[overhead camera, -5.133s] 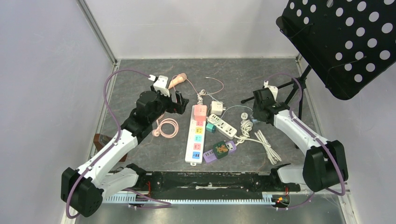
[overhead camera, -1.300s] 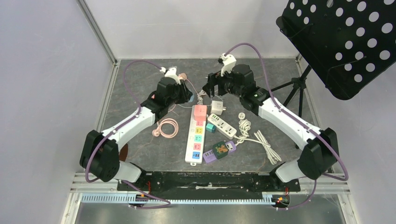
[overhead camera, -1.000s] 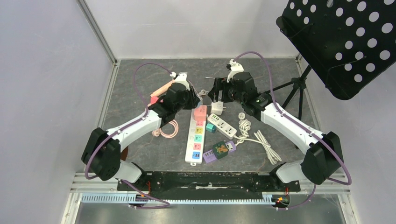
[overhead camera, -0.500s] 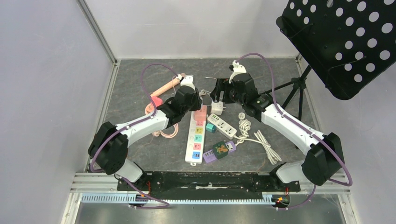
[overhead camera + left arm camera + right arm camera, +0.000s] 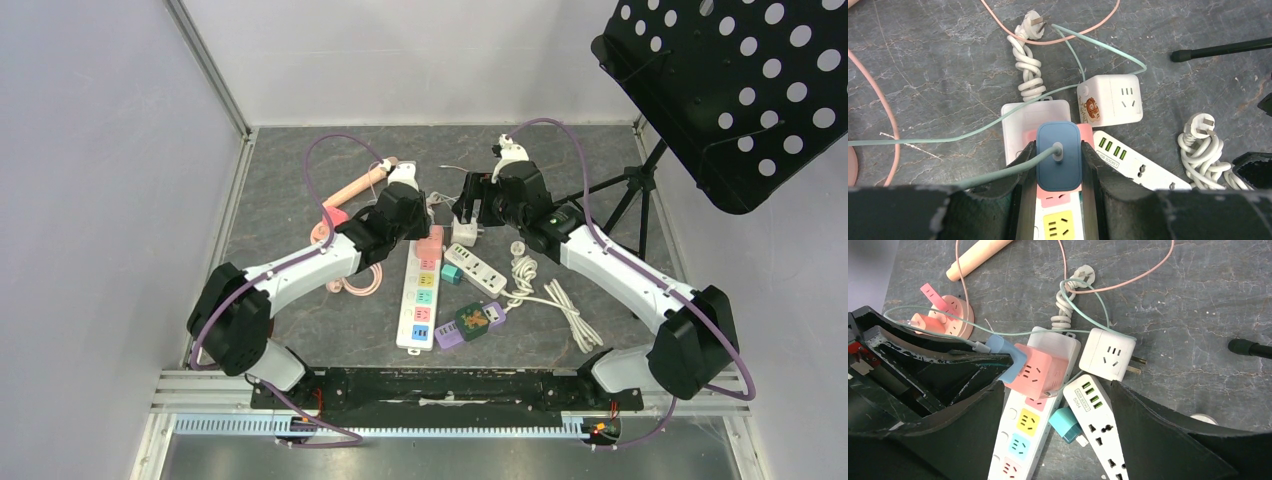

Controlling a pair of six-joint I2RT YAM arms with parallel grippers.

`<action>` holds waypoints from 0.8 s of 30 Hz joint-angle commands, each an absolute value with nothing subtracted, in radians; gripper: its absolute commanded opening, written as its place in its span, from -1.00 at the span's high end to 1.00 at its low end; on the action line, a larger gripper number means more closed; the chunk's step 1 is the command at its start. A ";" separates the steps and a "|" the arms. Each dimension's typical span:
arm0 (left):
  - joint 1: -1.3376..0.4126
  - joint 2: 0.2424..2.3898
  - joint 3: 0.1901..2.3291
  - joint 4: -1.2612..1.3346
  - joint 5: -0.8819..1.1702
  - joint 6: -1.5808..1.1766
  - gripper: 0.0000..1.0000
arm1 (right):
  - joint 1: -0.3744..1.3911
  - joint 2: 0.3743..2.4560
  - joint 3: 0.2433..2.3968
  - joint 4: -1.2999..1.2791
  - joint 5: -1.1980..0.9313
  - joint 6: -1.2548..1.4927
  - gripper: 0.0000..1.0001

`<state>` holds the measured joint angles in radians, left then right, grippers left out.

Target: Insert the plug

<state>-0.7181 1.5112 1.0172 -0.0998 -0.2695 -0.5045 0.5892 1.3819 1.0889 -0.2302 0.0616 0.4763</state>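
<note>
My left gripper [image 5: 1058,151] is shut on a blue plug [image 5: 1058,162] with a pale green cable [image 5: 948,137]. In the right wrist view the blue plug [image 5: 1007,358] is held over the top of the pink cube socket [image 5: 1042,371], and its prongs are hidden. The cube stands on the far end of the white power strip [image 5: 420,300] with coloured outlets. My right gripper [image 5: 1057,385] hangs open above the strip, just right of the cube, with nothing between its fingers. From above, the left gripper [image 5: 408,214] and right gripper [image 5: 470,204] flank the cube [image 5: 431,238].
A white cube adapter [image 5: 1110,100] and a white USB strip [image 5: 1133,162] lie right of the pink cube. A teal adapter [image 5: 1066,424] sits between the two strips. Coiled white cords [image 5: 1200,145], a pink cable reel [image 5: 948,317] and a black stand [image 5: 730,90] surround them.
Both arms came in from the sides to the middle. Over the last second the left gripper carried the blue plug right, over the pink cube. The right gripper barely shifted.
</note>
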 commanded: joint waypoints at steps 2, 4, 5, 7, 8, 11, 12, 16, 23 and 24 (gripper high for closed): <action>-0.730 1.538 1.060 -0.155 -0.265 -0.487 0.96 | 0.591 1.364 1.088 -0.217 0.081 0.480 -0.59; -0.730 1.554 1.067 -0.150 -0.267 -0.481 0.96 | 0.591 1.368 1.089 -0.217 0.081 0.480 -0.59; -0.730 1.562 1.073 -0.150 -0.264 -0.482 0.96 | 0.591 1.371 1.088 -0.217 0.080 0.482 -0.59; -0.732 1.574 1.081 -0.155 -0.269 -0.480 0.96 | 0.591 1.375 1.088 -0.218 0.077 0.480 -0.59; -0.735 1.577 1.081 -0.159 -0.281 -0.479 0.96 | 0.591 1.376 1.089 -0.218 0.077 0.480 -0.59; -0.738 1.568 1.073 -0.166 -0.326 -0.476 0.96 | 0.590 1.375 1.086 -0.218 0.078 0.479 -0.59; -0.739 1.568 1.068 -0.167 -0.335 -0.475 0.96 | 0.590 1.376 1.086 -0.218 0.078 0.478 -0.59; -0.747 1.563 1.055 -0.165 -0.374 -0.474 0.96 | 0.590 1.385 1.085 -0.218 0.075 0.478 -0.58; -0.807 1.571 1.018 -0.154 -0.482 -0.454 0.96 | 0.591 1.383 1.082 -0.225 0.095 0.478 -0.58; -0.819 1.574 1.008 -0.151 -0.508 -0.457 0.96 | 0.590 1.381 1.081 -0.231 0.102 0.478 -0.58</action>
